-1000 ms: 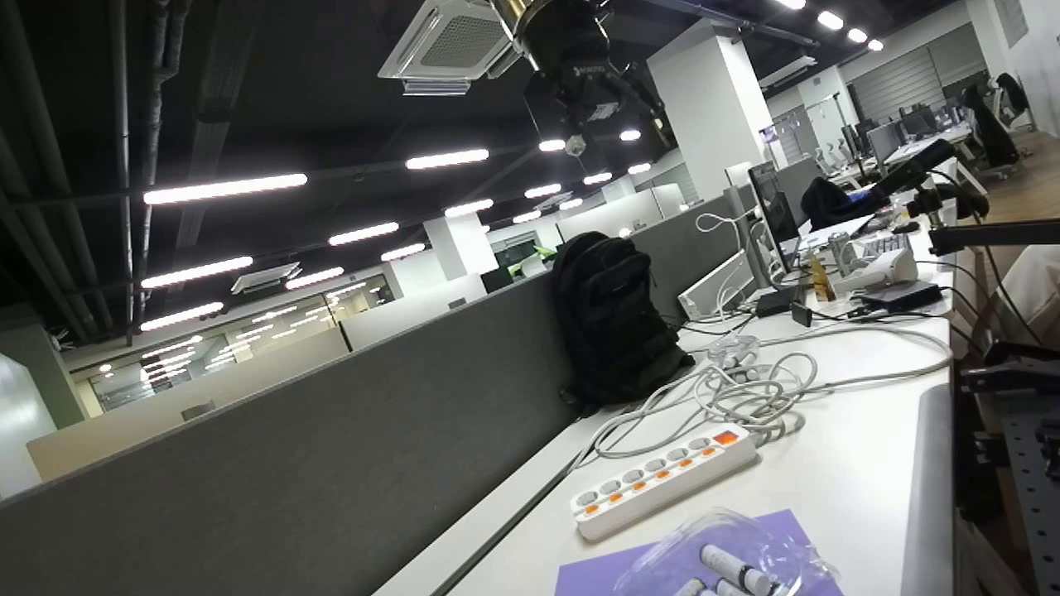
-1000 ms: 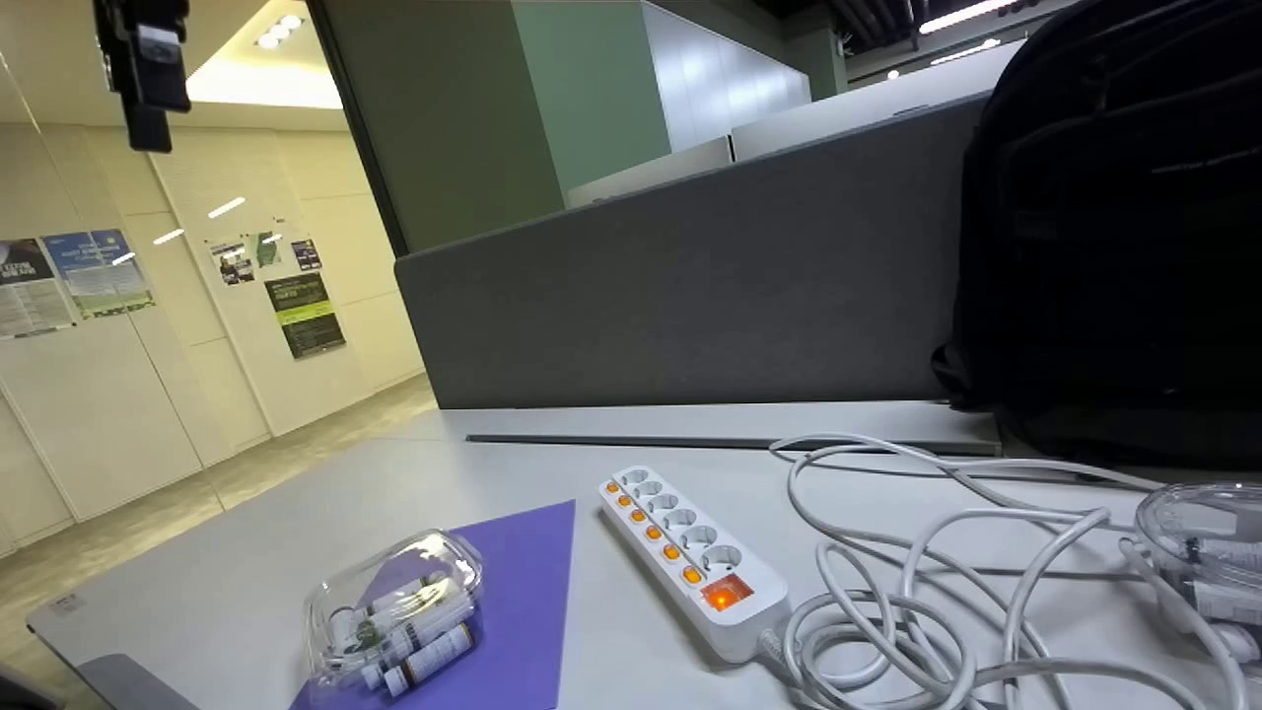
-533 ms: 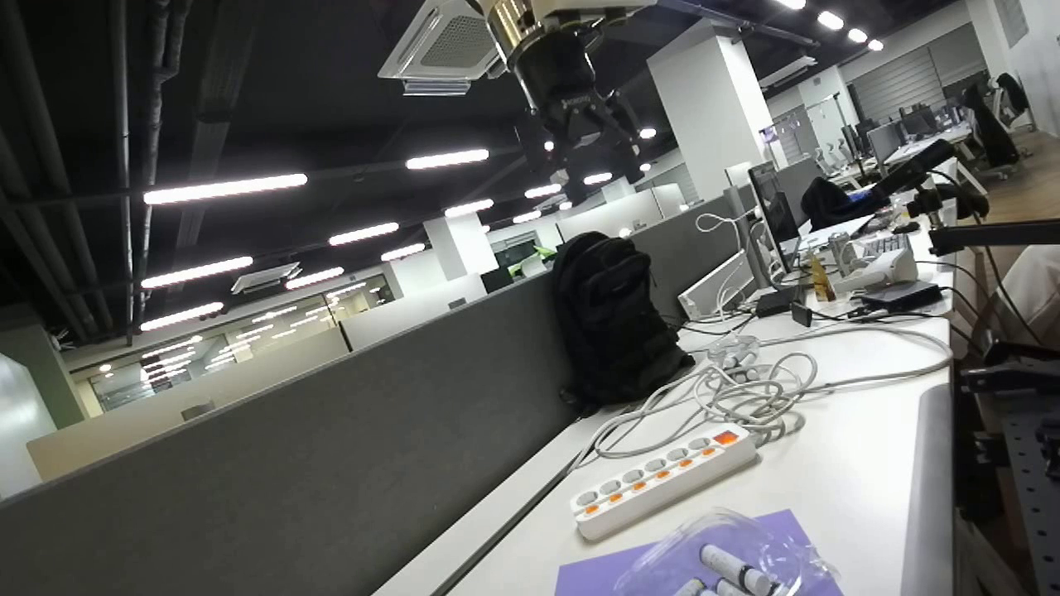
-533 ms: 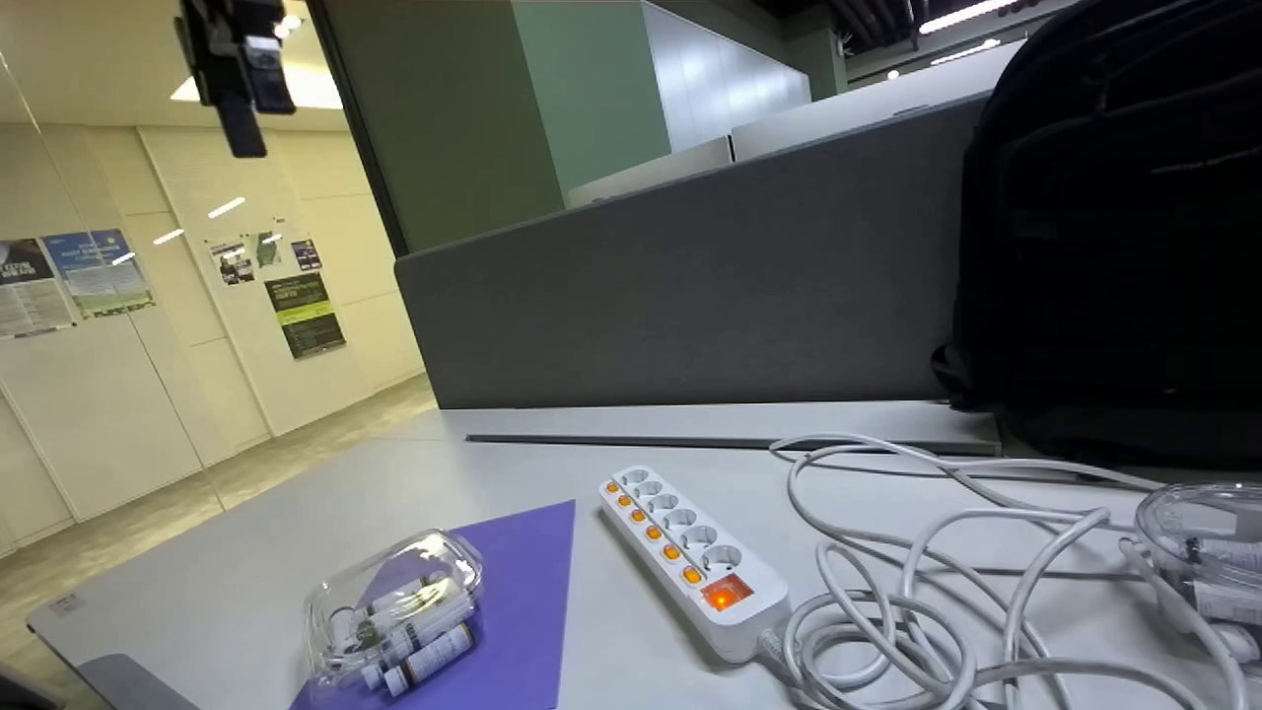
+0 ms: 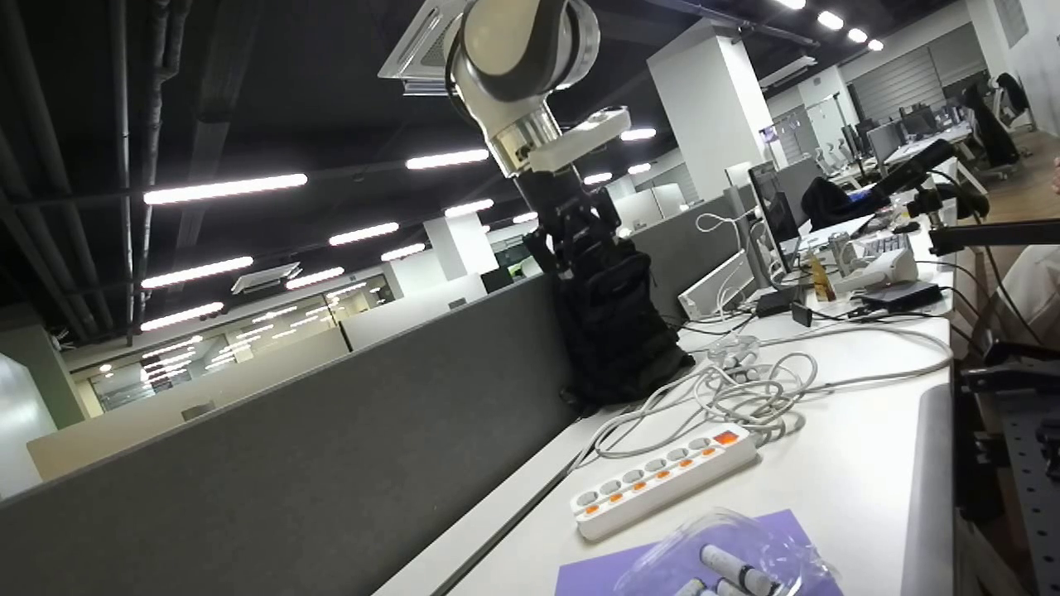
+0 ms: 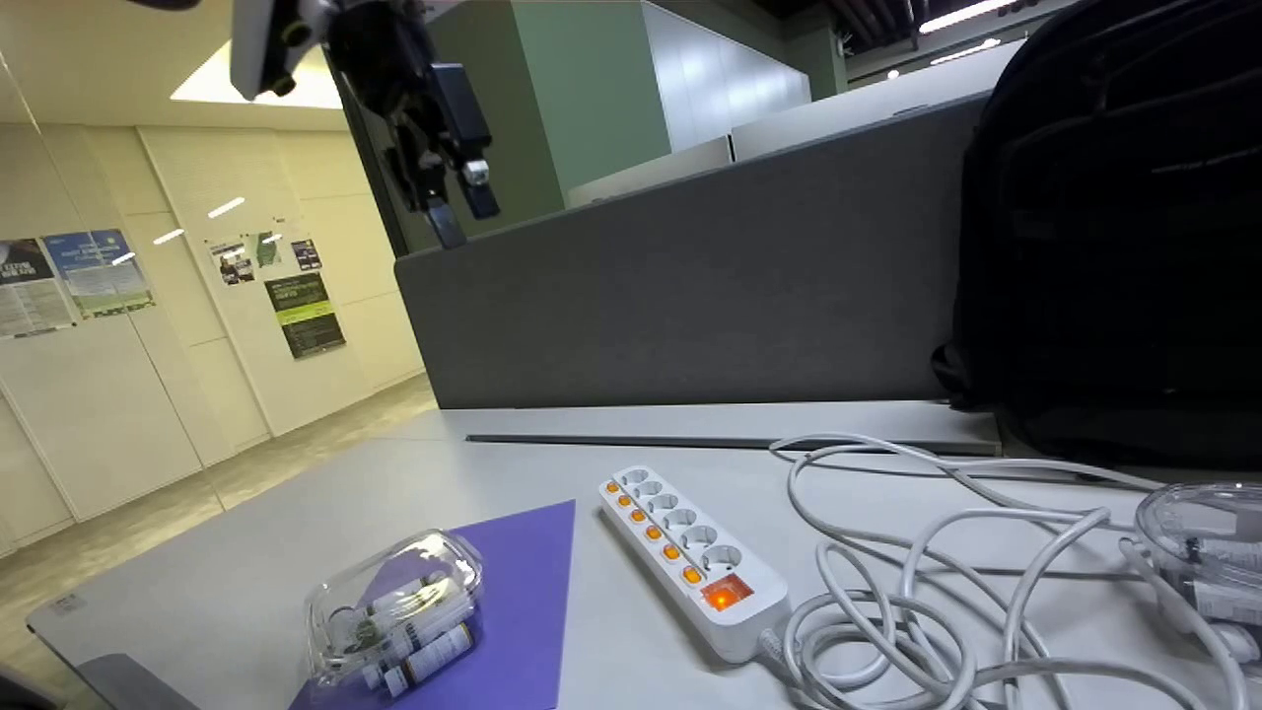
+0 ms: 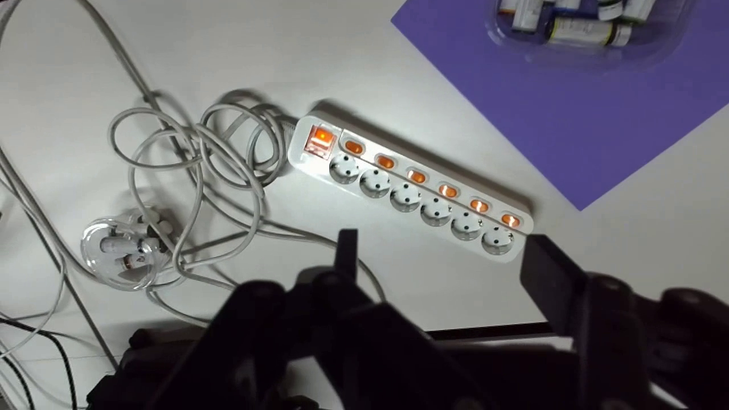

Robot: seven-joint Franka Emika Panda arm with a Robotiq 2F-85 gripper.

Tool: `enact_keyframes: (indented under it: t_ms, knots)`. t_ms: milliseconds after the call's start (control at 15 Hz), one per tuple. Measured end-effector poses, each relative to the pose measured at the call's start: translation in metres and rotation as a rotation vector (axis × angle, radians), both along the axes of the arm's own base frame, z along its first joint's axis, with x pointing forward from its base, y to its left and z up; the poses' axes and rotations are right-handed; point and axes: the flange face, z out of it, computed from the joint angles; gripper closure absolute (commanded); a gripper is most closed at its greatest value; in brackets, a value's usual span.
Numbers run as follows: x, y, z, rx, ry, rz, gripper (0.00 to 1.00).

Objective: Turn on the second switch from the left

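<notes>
A white power strip (image 7: 421, 191) lies on the white desk, in both exterior views (image 5: 675, 484) (image 6: 680, 547) too. A large lit orange switch (image 7: 320, 141) is at its cable end. A row of small orange switches runs beside the round sockets. In the wrist view the second small switch from the left (image 7: 385, 162) shows plainly. I cannot tell whether the small switches are lit. My gripper (image 7: 443, 250) is open and empty, fingers wide apart, pointing down. It hangs high above the desk in an exterior view (image 6: 463, 217), touching nothing.
A coiled grey cable (image 6: 892, 602) lies by the strip's lit end. A clear box of small bottles (image 6: 394, 611) stands on a purple sheet (image 6: 532, 562). Another clear container (image 7: 119, 253) sits among the cables. A black backpack (image 6: 1104, 247) leans against the grey partition (image 6: 690, 306).
The arm has come down from the top of an exterior view, so more of it shows. In the other exterior view the gripper has moved right and lower. The strip has not moved.
</notes>
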Motion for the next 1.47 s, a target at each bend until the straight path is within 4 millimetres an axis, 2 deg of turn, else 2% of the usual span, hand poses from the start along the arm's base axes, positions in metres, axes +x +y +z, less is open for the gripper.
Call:
enact_keyframes:
  t_ms: [400,467,733,1067,1467]
  knots:
    - [0.056,-0.011,-0.06,-0.015,-0.052,-0.033,0.95]
    - [0.064,-0.012,-0.068,-0.007,-0.06,-0.034,0.99]
    - [0.09,-0.015,-0.101,0.041,-0.071,-0.052,1.0]
    - [0.109,-0.008,-0.14,0.12,-0.03,-0.068,0.99]
    - [0.113,-0.006,-0.146,0.121,-0.027,-0.06,1.0]
